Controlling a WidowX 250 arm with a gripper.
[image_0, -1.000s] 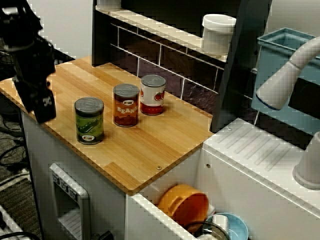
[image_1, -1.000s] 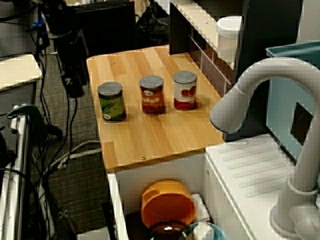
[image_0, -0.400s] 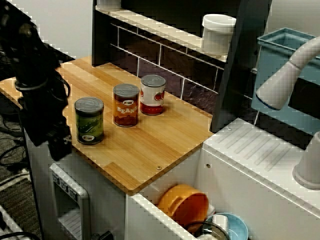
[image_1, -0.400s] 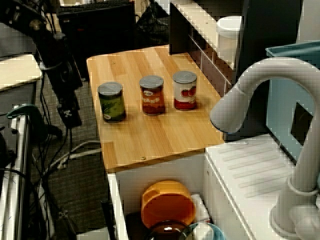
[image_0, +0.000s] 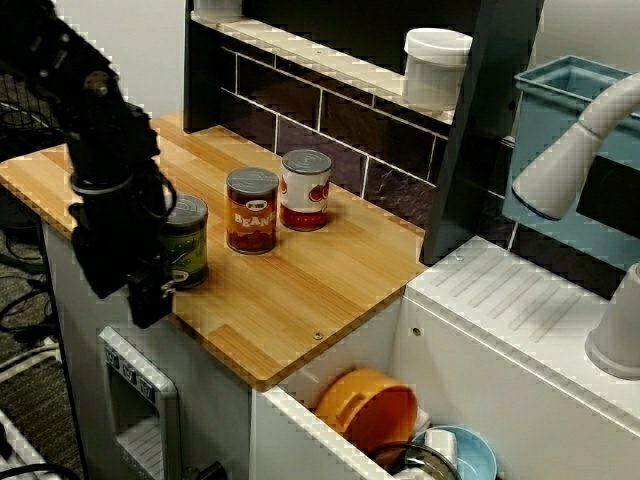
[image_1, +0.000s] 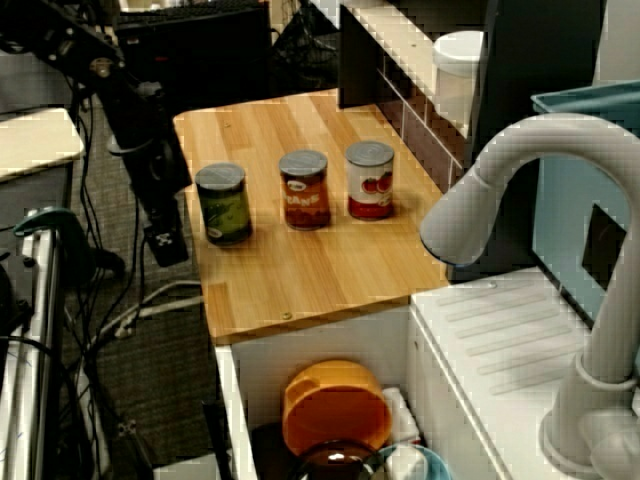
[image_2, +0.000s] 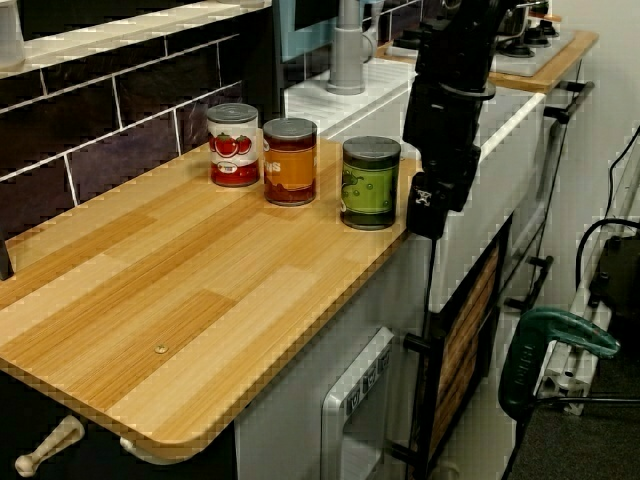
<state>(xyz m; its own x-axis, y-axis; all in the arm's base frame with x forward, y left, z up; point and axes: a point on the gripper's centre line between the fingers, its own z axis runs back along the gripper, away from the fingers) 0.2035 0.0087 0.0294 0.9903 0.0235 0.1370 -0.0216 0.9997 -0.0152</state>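
Moved: swung in from the far open side over the last second; hand (image_2: 425, 205) now low at the tabletop (image_2: 190, 300) edge, just beside the green can (image_2: 371, 182).
Hand: black, pointing down; spread of the fingers impossible to tell.
Green can: upright at the tabletop's edge, apart from the hand; half hidden behind the arm (image_0: 100, 150) in the view across the sink.
Row: bean can (image_2: 290, 161), then tomato can (image_2: 233, 144), upright, close together, on the wall side of the green can.
Around: orange bowl (image_0: 368, 408) in the sink (image_0: 290, 412), white tap (image_0: 570, 150), white tub (image_0: 436, 65) on the far shelf (image_0: 320, 60).
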